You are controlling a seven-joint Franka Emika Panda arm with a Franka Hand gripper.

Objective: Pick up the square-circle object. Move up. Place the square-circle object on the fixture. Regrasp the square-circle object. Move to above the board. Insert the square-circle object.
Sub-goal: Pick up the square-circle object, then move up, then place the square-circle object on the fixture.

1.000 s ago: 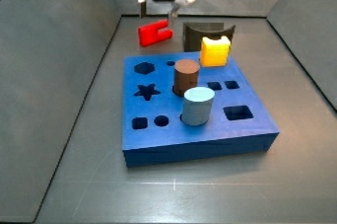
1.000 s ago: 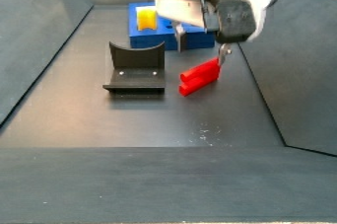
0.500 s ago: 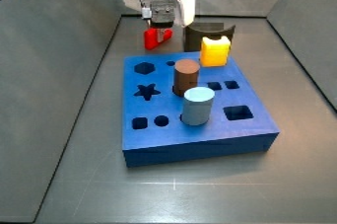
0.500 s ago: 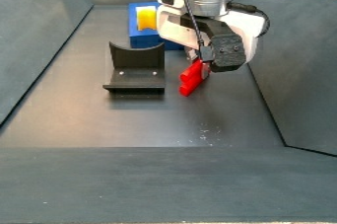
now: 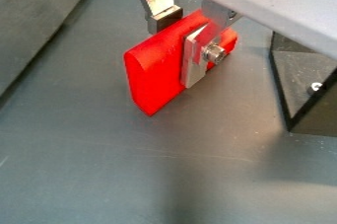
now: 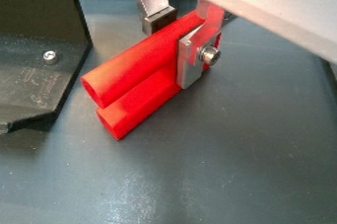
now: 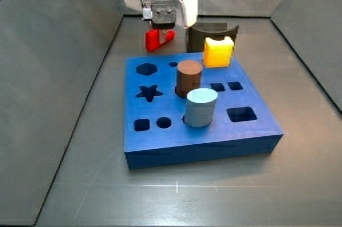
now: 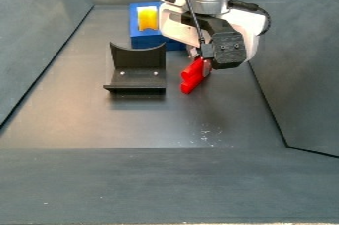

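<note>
**Gripper clamped on red piece at floor level**

The gripper (image 7: pixel 162 26) stands low over the grey floor (image 7: pixel 80 121), its silver fingers (image 5: pixel 200 55) pressed against both flat faces of the square-circle object (image 5: pixel 165 65); the grasp is closed on that piece. In both wrist views the red block (image 6: pixel 138 88) lies between the plates, its lower edge at or just above the floor; contact there cannot be confirmed. In a side view the fixture (image 8: pixel 135 68) sits just left of the held piece (image 8: pixel 193 75), apart from it. The board (image 7: pixel 201 111) lies nearer, carrying a brown cylinder (image 7: pixel 189 77), a pale blue cylinder (image 7: pixel 201 108) and a yellow block (image 7: pixel 219 51).
</note>
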